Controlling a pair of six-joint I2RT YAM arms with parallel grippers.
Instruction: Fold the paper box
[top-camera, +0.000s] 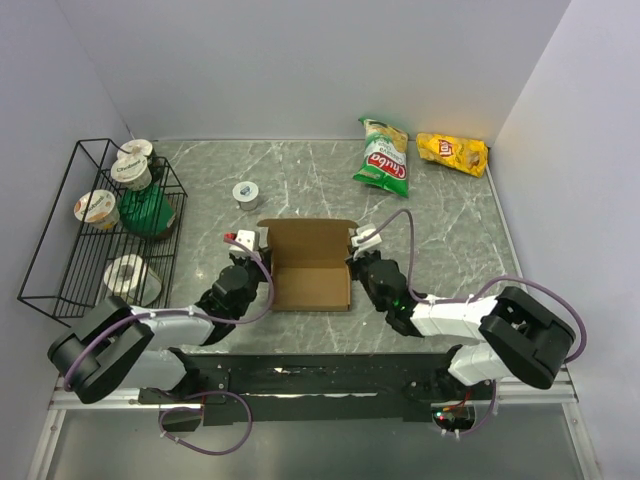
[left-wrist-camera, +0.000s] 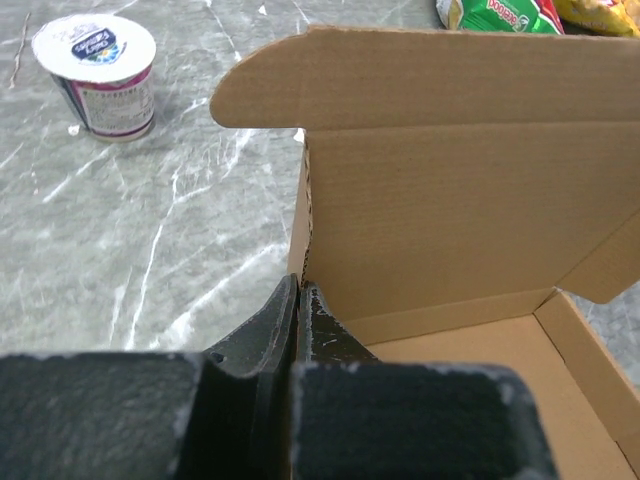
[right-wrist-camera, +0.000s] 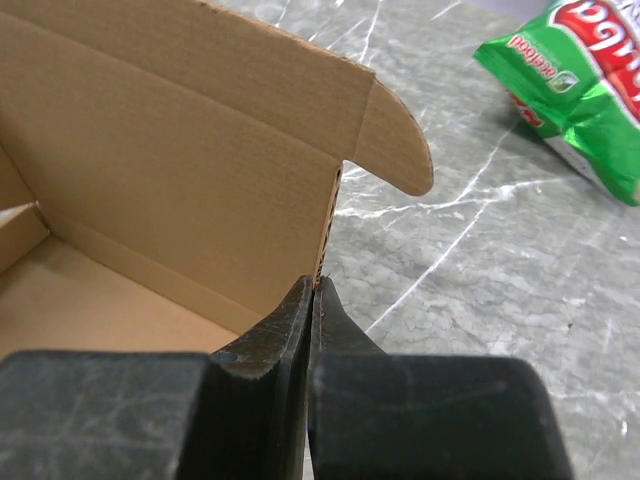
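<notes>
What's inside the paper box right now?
Only its bare cardboard floor shows inside the paper box; no item is visible. The left gripper and right gripper pinch the side edges of its standing rear panel, and in the wrist views their bodies cover the near floor strip.

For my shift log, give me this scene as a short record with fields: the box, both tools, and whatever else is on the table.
box: brown cardboard, open, mid-table, rear panel standing, lid not yet closed
left tool: shut on the rear panel's left edge
right tool: shut on the rear panel's right edge
cup: alone, beyond the box to its left, apart from it
green bag: far side, right of centre
yellow bag: far right corner, beside the green bag
rack: black wire, left edge, holds several cups
</notes>
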